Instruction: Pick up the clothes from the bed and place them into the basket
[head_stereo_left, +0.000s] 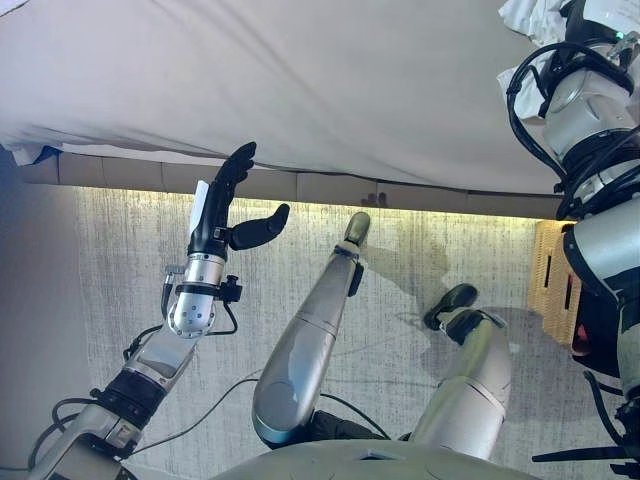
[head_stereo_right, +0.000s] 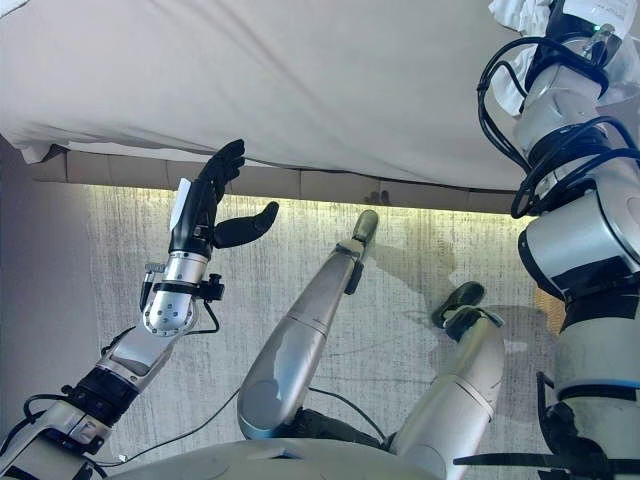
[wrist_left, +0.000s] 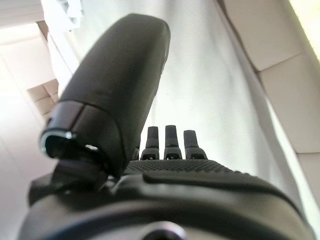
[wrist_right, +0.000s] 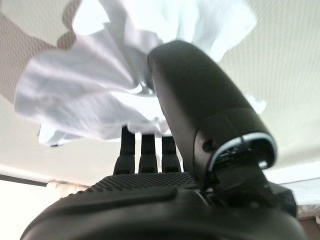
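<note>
We see a wide bed (head_stereo_left: 300, 90) covered in a pale sheet, and we place everything else from it. The task's thing, a crumpled white garment (wrist_right: 100, 95), lies on top of the bed at its far right part, directly in front of our right hand (wrist_right: 200, 130). In the right wrist view the thumb reaches into the cloth folds and the fingers (wrist_right: 145, 145) point under the bunched fabric; we cannot tell whether they are pinching it or only touching it. The garment spreads wider than the hand, with no clear long axis, its folds fanning away from the thumb. Our right hand is much the nearer one. Our left hand (head_stereo_left: 225, 205) is held up at the bed's near edge, well apart from the garment, fingers straight and thumb spread out to the side, holding nothing. A woven basket (head_stereo_left: 552, 270) stands on the floor just below the bed's near edge, beneath the right arm. We judge the coming move to be a firm grip on the cloth, then a carry back off the bed and down to the basket; nothing appears to stand between them.
</note>
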